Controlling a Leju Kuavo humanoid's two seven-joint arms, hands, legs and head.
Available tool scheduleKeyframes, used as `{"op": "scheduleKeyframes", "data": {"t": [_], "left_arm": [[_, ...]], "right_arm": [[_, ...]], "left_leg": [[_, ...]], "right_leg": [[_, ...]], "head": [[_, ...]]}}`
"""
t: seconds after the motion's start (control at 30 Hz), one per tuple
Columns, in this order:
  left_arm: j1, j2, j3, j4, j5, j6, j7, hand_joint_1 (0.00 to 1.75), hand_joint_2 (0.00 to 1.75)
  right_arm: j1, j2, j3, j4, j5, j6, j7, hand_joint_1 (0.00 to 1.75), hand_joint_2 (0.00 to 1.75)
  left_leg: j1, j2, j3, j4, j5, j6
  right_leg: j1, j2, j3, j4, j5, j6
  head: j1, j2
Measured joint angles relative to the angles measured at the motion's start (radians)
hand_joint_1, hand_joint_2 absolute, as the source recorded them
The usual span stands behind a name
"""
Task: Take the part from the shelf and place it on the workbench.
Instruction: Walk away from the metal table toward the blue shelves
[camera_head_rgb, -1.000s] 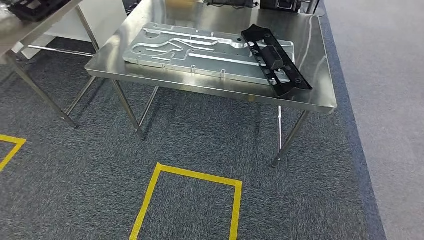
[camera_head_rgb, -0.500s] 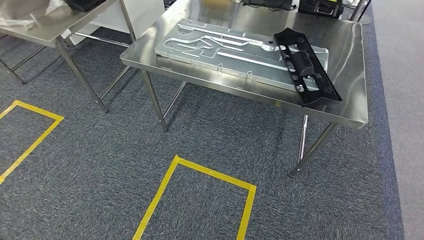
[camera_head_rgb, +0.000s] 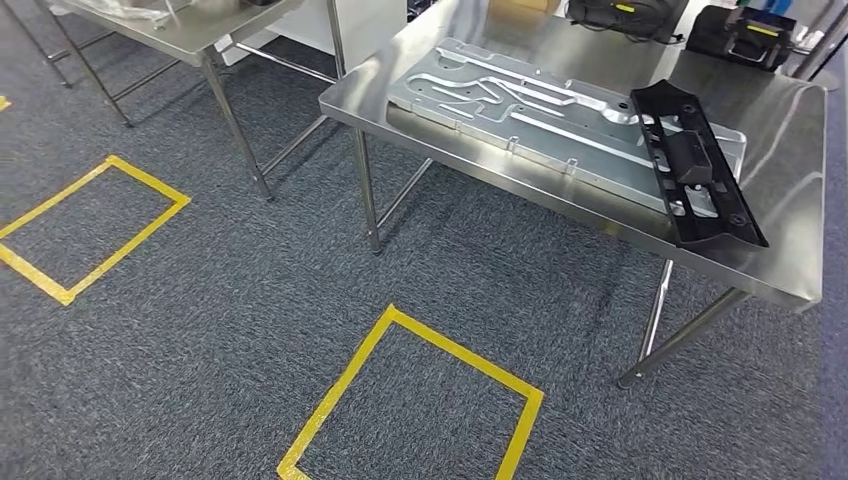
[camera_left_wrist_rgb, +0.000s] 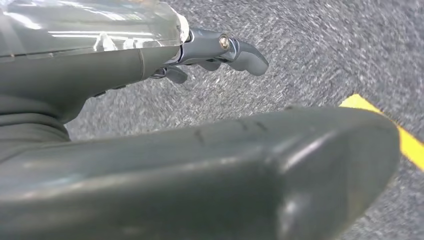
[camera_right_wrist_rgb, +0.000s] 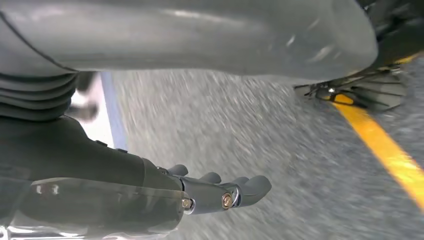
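A long black plastic part (camera_head_rgb: 696, 165) lies across the right end of a large silver machined plate (camera_head_rgb: 545, 105) on a steel workbench (camera_head_rgb: 600, 215). My left hand (camera_left_wrist_rgb: 215, 52) hangs over grey carpet with its fingers extended and nothing in it. Beside a yellow floor line, my right hand (camera_right_wrist_rgb: 220, 192) also hangs over the carpet, fingers extended and empty. Both hands are far from the workbench.
A second steel table (camera_head_rgb: 190, 30) stands at the upper left. Yellow tape squares (camera_head_rgb: 415, 400) (camera_head_rgb: 90, 225) mark the grey carpet. Black cases (camera_head_rgb: 745, 35) sit at the far side of the workbench, whose legs (camera_head_rgb: 365, 195) reach the floor.
The whole scene has slid to the right and slightly down in the picture, so the camera has turned left. The black part and the plate keep their places on the workbench.
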Motion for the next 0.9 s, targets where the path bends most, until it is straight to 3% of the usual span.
{"op": "scheduleKeyframes", "data": {"t": [0.07, 0.13, 0.2, 0.27, 0.33, 0.37, 0.4, 0.43, 0.5, 0.53, 0.57, 0.63, 0.67, 0.73, 0.8, 0.83, 0.87, 0.9], "left_arm": [[-0.003, 0.003, 0.004, 0.0, -0.004, 0.002, 0.006, 0.0, 0.0], [-0.003, 0.009, 0.005, 0.0, -0.009, 0.003, 0.011, 0.0, 0.0], [-0.002, 0.013, 0.005, 0.0, -0.014, 0.001, 0.013, 0.0, 0.0], [-0.007, 0.017, 0.004, 0.0, -0.028, -0.003, 0.013, 0.0, 0.0], [-0.012, 0.021, -0.004, 0.0, -0.05, -0.007, 0.007, 0.0, 0.0], [-0.012, 0.023, -0.008, 0.0, -0.056, -0.01, 0.0, 0.0, 0.0], [-0.013, 0.025, -0.012, 0.0, -0.06, -0.013, -0.007, 0.0, 0.0], [-0.015, 0.029, -0.014, 0.0, -0.061, -0.017, -0.013, 0.0, 0.0], [-0.023, 0.035, -0.015, 0.0, -0.061, -0.022, -0.021, 0.0, 0.0], [-0.027, 0.037, -0.015, 0.0, -0.061, -0.023, -0.022, 0.0, 0.0], [-0.03, 0.039, -0.015, 0.0, -0.061, -0.023, -0.023, 0.0, 0.0], [-0.029, 0.043, -0.016, 0.0, -0.059, -0.024, -0.03, 0.0, 0.0], [-0.028, 0.044, -0.016, 0.0, -0.058, -0.024, -0.034, 0.0, 0.0], [-0.029, 0.045, -0.016, 0.0, -0.052, -0.023, -0.039, 0.0, 0.0], [-0.03, 0.046, -0.015, 0.0, -0.045, -0.017, -0.031, 0.0, 0.0], [-0.029, 0.047, -0.016, 0.0, -0.044, -0.013, -0.024, 0.0, 0.0], [-0.027, 0.049, -0.016, 0.0, -0.043, -0.008, -0.016, 0.0, 0.0], [-0.025, 0.052, -0.018, 0.0, -0.043, -0.005, -0.01, 0.0, 0.0]], "right_arm": [[-0.012, 0.003, 0.031, 0.001, 0.019, -0.007, -0.003, 0.0, 0.0], [-0.024, 0.01, 0.056, 0.001, 0.032, -0.012, -0.004, 0.0, 0.0], [-0.028, 0.016, 0.073, 0.001, 0.037, -0.015, -0.004, 0.0, 0.0], [-0.027, 0.021, 0.086, 0.002, 0.044, -0.019, -0.004, 0.0, 0.0], [-0.024, 0.027, 0.101, 0.003, 0.059, -0.019, 0.005, 0.0, 0.0], [-0.024, 0.031, 0.11, 0.004, 0.071, -0.015, 0.018, 0.0, 0.0], [-0.024, 0.034, 0.12, 0.004, 0.083, -0.007, 0.033, 0.0, 0.0], [-0.025, 0.038, 0.131, 0.005, 0.094, 0.0, 0.048, 0.0, 0.0], [-0.025, 0.045, 0.15, 0.007, 0.107, 0.008, 0.065, 0.0, 0.0], [-0.025, 0.048, 0.156, 0.007, 0.109, 0.009, 0.068, 0.0, 0.0], [-0.026, 0.051, 0.162, 0.008, 0.111, 0.009, 0.071, 0.0, 0.0], [-0.029, 0.054, 0.173, 0.008, 0.121, 0.017, 0.086, 0.0, 0.0], [-0.03, 0.055, 0.18, 0.008, 0.129, 0.023, 0.098, 0.0, 0.0], [-0.029, 0.056, 0.194, 0.008, 0.143, 0.035, 0.127, 0.0, 0.0], [-0.025, 0.056, 0.201, 0.008, 0.144, 0.036, 0.145, 0.0, 0.0], [-0.023, 0.057, 0.203, 0.008, 0.14, 0.032, 0.148, 0.0, 0.0], [-0.022, 0.058, 0.203, 0.008, 0.135, 0.025, 0.146, 0.0, 0.0], [-0.022, 0.059, 0.203, 0.008, 0.13, 0.017, 0.144, 0.0, 0.0]], "left_leg": [[0.0, -0.02, -0.012, 0.007, 0.001, -0.015], [0.003, -0.036, -0.022, 0.005, 0.007, -0.03], [0.003, -0.003, -0.038, 0.033, -0.012, -0.04], [0.003, 0.051, -0.085, 0.139, -0.074, -0.047], [0.005, 0.068, -0.139, 0.263, -0.129, -0.053], [0.005, 0.071, -0.147, 0.287, -0.131, -0.054], [0.005, 0.074, -0.133, 0.269, -0.114, -0.054], [0.004, 0.081, -0.101, 0.214, -0.084, -0.051], [-0.001, 0.12, -0.023, 0.071, -0.032, -0.039], [-0.005, 0.135, 0.0, 0.025, -0.02, -0.031], [-0.009, 0.144, 0.009, 0.002, -0.018, -0.024], [-0.011, 0.128, 0.007, -0.005, -0.015, -0.013], [-0.009, 0.12, 0.009, -0.01, -0.011, -0.008], [-0.003, 0.101, 0.012, -0.02, -0.001, 0.003], [-0.003, 0.08, 0.007, -0.021, 0.004, 0.009], [-0.003, 0.069, 0.005, -0.02, 0.005, 0.01], [-0.004, 0.056, 0.004, -0.018, 0.005, 0.011], [-0.004, 0.043, 0.003, -0.017, 0.005, 0.01]], "right_leg": [[0.0, 0.029, 0.018, -0.048, 0.006, -0.009], [0.003, 0.009, 0.016, -0.052, 0.01, -0.023], [0.002, -0.017, 0.018, -0.061, 0.017, -0.039], [0.005, -0.048, 0.018, -0.065, 0.019, -0.05], [0.011, -0.079, 0.015, -0.064, 0.018, -0.054], [0.012, -0.093, 0.015, -0.064, 0.018, -0.055], [0.014, -0.106, 0.015, -0.064, 0.017, -0.055], [0.015, -0.118, 0.016, -0.064, 0.017, -0.054], [0.019, -0.139, 0.02, -0.063, 0.014, -0.05], [0.022, -0.147, 0.022, -0.062, 0.013, -0.046], [0.023, -0.155, 0.023, -0.062, 0.013, -0.042], [0.024, -0.169, 0.025, -0.064, 0.012, -0.031], [0.023, -0.163, 0.026, -0.061, 0.008, -0.026], [0.02, -0.117, 0.006, -0.011, -0.031, -0.015], [0.017, -0.068, -0.052, 0.114, -0.097, -0.01], [0.016, -0.06, -0.082, 0.177, -0.12, -0.009], [0.016, -0.057, -0.101, 0.213, -0.124, -0.008], [0.016, -0.056, -0.102, 0.211, -0.108, -0.008]], "head": [[0.0, 0.0], [0.0, 0.0], [0.0, 0.0], [0.0, 0.0], [0.0, 0.0], [-0.001, 0.0], [-0.001, 0.0], [-0.001, 0.0], [-0.001, 0.0], [-0.001, 0.0], [0.0, 0.0], [-0.001, 0.0], [0.0, 0.0], [0.0, 0.0], [0.0, 0.0], [0.0, 0.0], [0.0, 0.0], [0.0, 0.0]]}}
